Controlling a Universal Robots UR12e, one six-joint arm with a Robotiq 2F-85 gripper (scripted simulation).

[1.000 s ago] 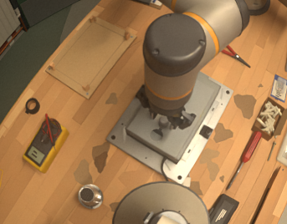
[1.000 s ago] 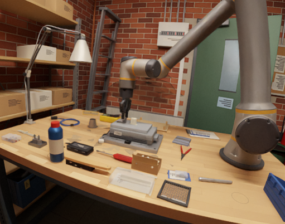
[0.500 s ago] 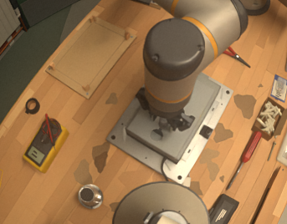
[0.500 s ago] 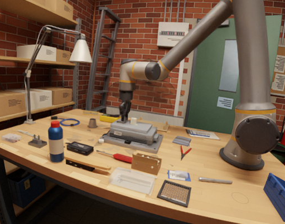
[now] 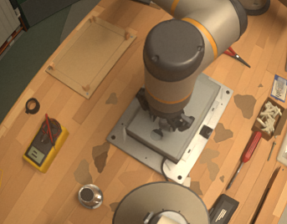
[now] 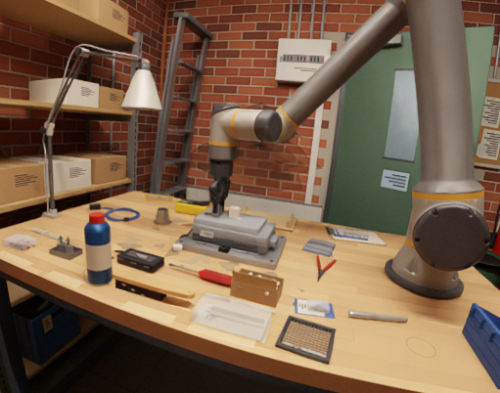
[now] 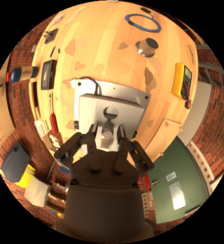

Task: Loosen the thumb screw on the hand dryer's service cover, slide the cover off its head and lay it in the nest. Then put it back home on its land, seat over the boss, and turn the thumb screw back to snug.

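In the middle of the bench the grey hand dryer (image 6: 232,236) sits on its metal base plate (image 5: 171,123), with the flat service cover (image 7: 110,112) lying on top of it. The thumb screw (image 7: 108,129) stands up from the cover, at the narrow end of a keyhole slot (image 7: 110,111). The nest (image 5: 90,55), a shallow wooden tray with corner pegs, lies apart on the bench beyond the dryer. My gripper (image 7: 107,132) hangs straight down over the cover with the thumb screw between its fingers; it is open and holds nothing.
A yellow multimeter (image 5: 45,143) lies to one side of the dryer, with a metal cup (image 5: 90,195) close by. A red screwdriver (image 5: 246,152), a box of white parts (image 5: 269,118) and red pliers (image 5: 236,56) lie on the other side.
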